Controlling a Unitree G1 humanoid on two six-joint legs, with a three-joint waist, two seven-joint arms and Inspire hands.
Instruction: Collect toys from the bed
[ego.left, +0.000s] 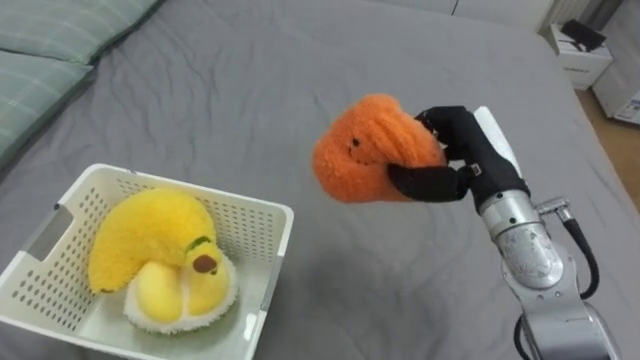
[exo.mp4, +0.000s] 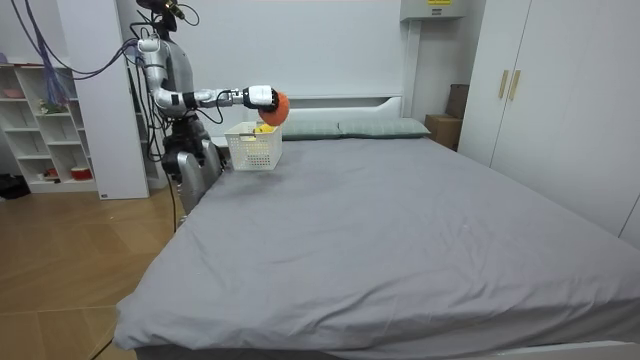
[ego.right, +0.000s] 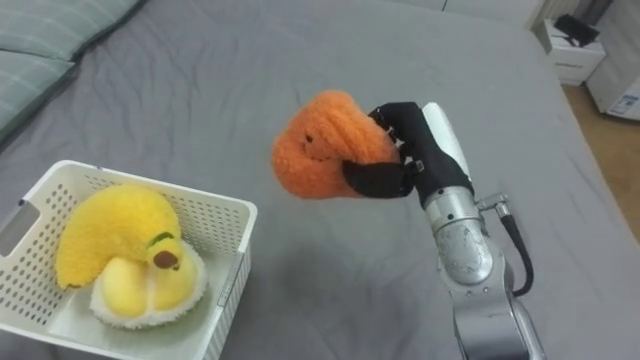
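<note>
The right hand, at centre right of the frame, grips an orange plush toy above the grey bed. At lower left, a white basket holds a yellow plush banana.

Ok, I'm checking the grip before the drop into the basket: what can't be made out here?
Palm of the right hand: eye views, covered by the orange plush toy.
Near side of the white basket: eye views, cut off by the lower edge.
Undersides of the yellow plush toys: eye views, hidden by each other and the basket.
Grip in the room view: too small to read.
</note>
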